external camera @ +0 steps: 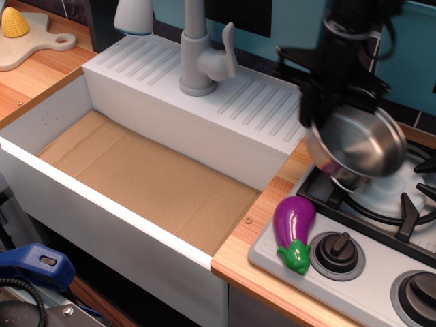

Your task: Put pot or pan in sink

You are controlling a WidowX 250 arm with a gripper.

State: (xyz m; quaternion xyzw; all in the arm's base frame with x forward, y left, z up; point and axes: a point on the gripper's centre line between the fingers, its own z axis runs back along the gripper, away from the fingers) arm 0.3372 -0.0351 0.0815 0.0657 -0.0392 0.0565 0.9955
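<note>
The shiny steel pot (357, 144) hangs tilted in the air above the left edge of the stove, its mirror-like inside facing the camera. My black gripper (321, 112) is shut on the pot's left rim and holds it clear of the burner grate. The image is motion-blurred around the gripper. The sink (143, 174), a white basin with a brown cardboard-like bottom, lies to the left of the pot. Its grey faucet (201, 51) stands on the ribbed back ledge.
A purple toy eggplant (294, 231) lies on the stove's grey front panel by the knobs (337, 253). The black burner grate (402, 204) sits under the pot. A cutting board with a corn toy (15, 24) is at the far left. A blue object (34, 266) shows at bottom left.
</note>
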